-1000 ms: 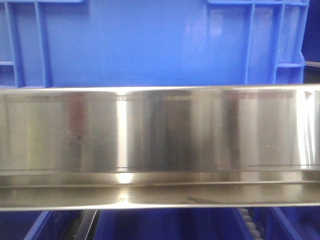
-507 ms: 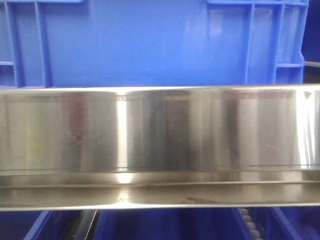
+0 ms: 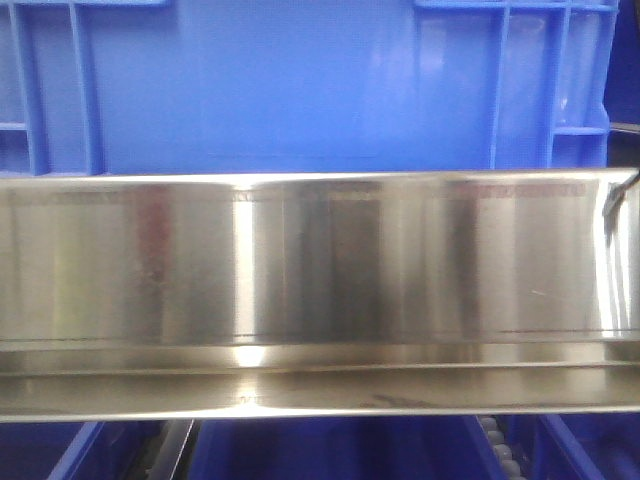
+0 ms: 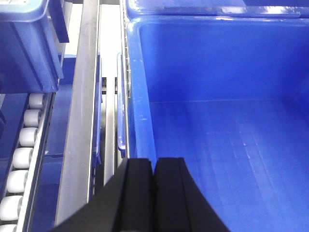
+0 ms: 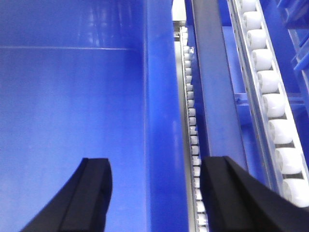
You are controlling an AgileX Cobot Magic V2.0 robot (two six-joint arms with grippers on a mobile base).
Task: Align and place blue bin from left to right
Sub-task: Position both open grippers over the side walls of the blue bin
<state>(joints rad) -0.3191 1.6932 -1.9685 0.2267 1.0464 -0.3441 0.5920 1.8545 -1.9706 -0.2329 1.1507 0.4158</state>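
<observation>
- A polished steel panel [image 3: 320, 260] spans the front view, glare streaking it left of centre.
- White rollers [image 5: 270, 104] run in rows beside grey metal rails [image 4: 79, 121].

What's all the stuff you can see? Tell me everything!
blue bin: one, bright blue, above the steel panel.
steel panel: one, shiny silver, across the front view.
dark tub: one, navy, upper left of left wrist view.
steel rails: several, grey, alongside the bin.
big rollers: two rows, white, outer edge of each wrist view.
small rollers: one row, white, next to the bin's wall.
left gripper: one, black, shut, by the bin's rim.
right gripper: one, black, open, over the bin's wall.
</observation>
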